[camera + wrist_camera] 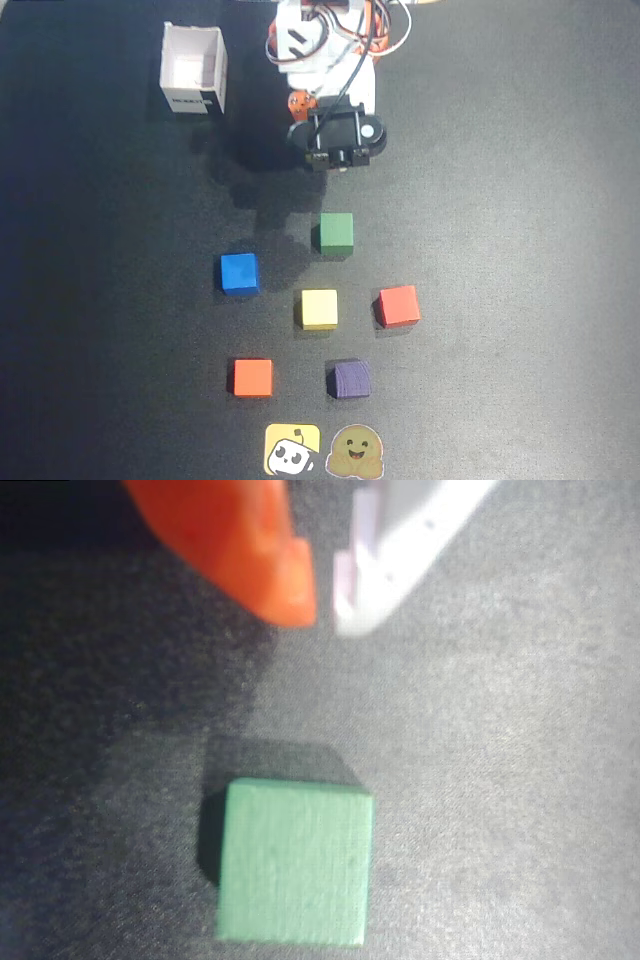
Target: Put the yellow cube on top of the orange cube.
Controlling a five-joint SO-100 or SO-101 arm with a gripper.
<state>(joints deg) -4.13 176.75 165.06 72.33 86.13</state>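
The pale-yellow cube (319, 309) sits on the black mat in the overhead view, in the middle of a loose group of cubes. The orange cube (253, 377) lies below and to its left, apart from it. My arm is folded near its base, with the wrist (340, 140) well above the group. In the wrist view my gripper (322, 615) comes in from the top. Its orange finger (270, 550) and white finger (400, 540) are nearly together at the tips, with nothing between them. Neither the yellow nor the orange cube shows in the wrist view.
A green cube (336, 232) (295, 862) lies closest to the gripper. Blue (239, 273), redder (398, 305) and purple (349, 379) cubes surround the yellow one. A white open box (193, 70) stands top left. Two stickers (292, 448) lie at the bottom edge.
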